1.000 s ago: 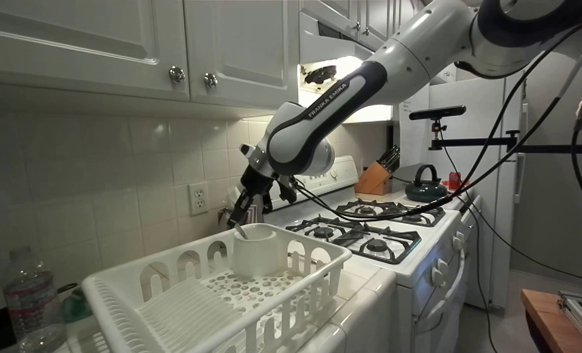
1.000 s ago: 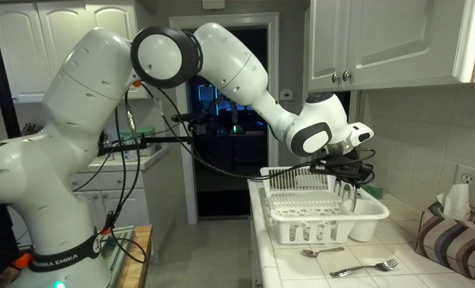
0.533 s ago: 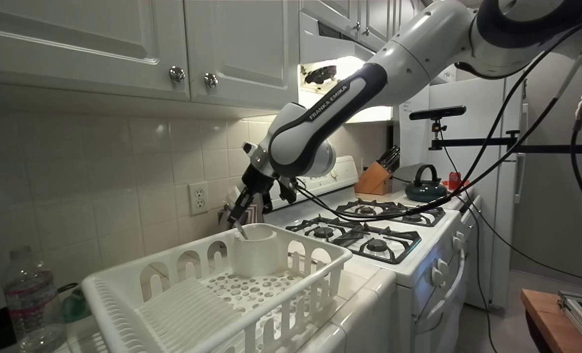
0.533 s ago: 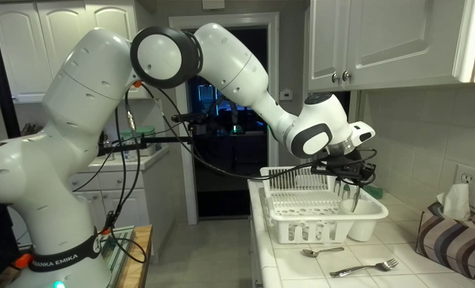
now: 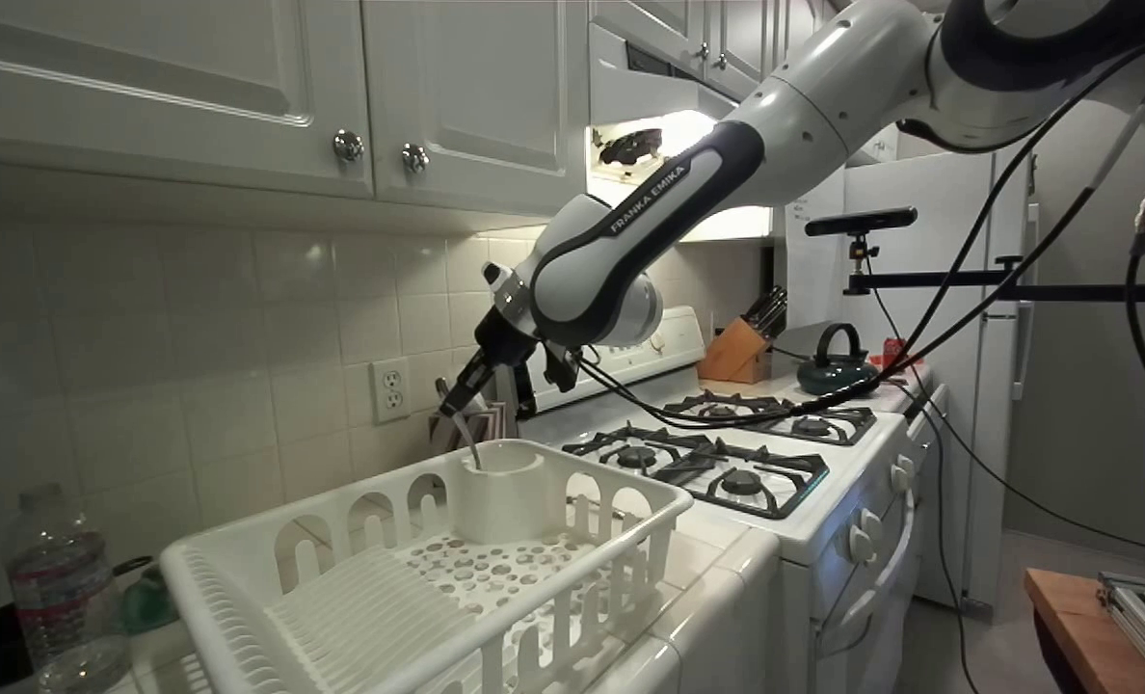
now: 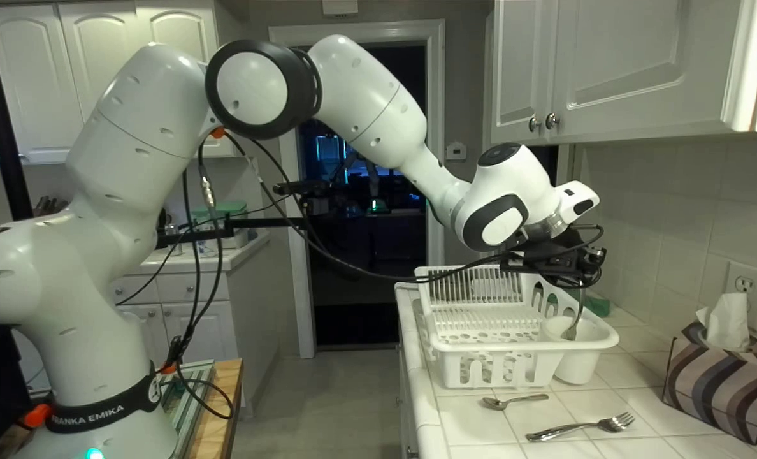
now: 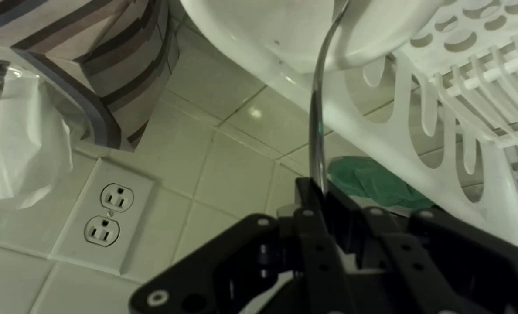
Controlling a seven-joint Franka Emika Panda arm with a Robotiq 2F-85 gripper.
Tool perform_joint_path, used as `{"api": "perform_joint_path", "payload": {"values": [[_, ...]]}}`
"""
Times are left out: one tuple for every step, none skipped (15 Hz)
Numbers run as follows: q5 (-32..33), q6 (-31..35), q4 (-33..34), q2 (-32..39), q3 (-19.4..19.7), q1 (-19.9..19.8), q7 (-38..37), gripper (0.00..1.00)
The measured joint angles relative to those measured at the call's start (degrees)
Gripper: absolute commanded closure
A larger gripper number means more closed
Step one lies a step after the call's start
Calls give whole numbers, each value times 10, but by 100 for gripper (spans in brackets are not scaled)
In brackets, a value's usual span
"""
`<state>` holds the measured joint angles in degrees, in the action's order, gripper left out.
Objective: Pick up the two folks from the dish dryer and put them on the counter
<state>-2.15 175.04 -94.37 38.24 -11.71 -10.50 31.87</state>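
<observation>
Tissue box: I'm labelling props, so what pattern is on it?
The tissue box has curved grey, beige and dark stripes, clearest in an exterior view.

In an exterior view, the white-tiled counter (image 6: 474, 431) carries a fork (image 6: 564, 431). From that fork, a spoon (image 6: 511, 401) lies at ten o'clock, the dish dryer (image 6: 512, 347) stands at eleven, and a striped tissue box (image 6: 713, 389) sits at two

In an exterior view, the arm (image 6: 369, 108) rose from its base (image 6: 108, 433) at the left, bent at the elbow (image 6: 252, 89) and sloped down to the right. The wrist (image 6: 512, 185) leaned above the gripper (image 7: 323, 188), which slanted downward; in the wrist view its fingers (image 7: 346, 218) were clamped nearly together.
</observation>
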Motion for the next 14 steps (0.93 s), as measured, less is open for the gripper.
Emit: {"api": "perform_joint_path", "payload": {"values": [[0, 4, 0, -3, 0, 0, -1, 98], [0, 4, 0, -7, 1, 0, -3, 98], [-1, 4, -1, -11, 2, 0, -5, 98], [-1, 4, -2, -16, 4, 0, -8, 98], [-1, 4, -4, -22, 6, 0, -12, 98], [-1, 4, -7, -28, 8, 0, -16, 98], [-1, 4, -12, -36, 10, 0, -21, 98], [-1, 3, -17, -44, 13, 0, -26, 98], [-2, 3, -22, -52, 15, 0, -32, 98], [-2, 1, -28, -62, 18, 0, -37, 98], [-2, -4, -34, -72, 20, -2, -42, 98], [-3, -14, -39, -81, 20, -5, -45, 98], [-5, -26, -44, -92, 20, -8, -48, 98], [-7, -38, -47, -100, 19, -13, -50, 98]]}}
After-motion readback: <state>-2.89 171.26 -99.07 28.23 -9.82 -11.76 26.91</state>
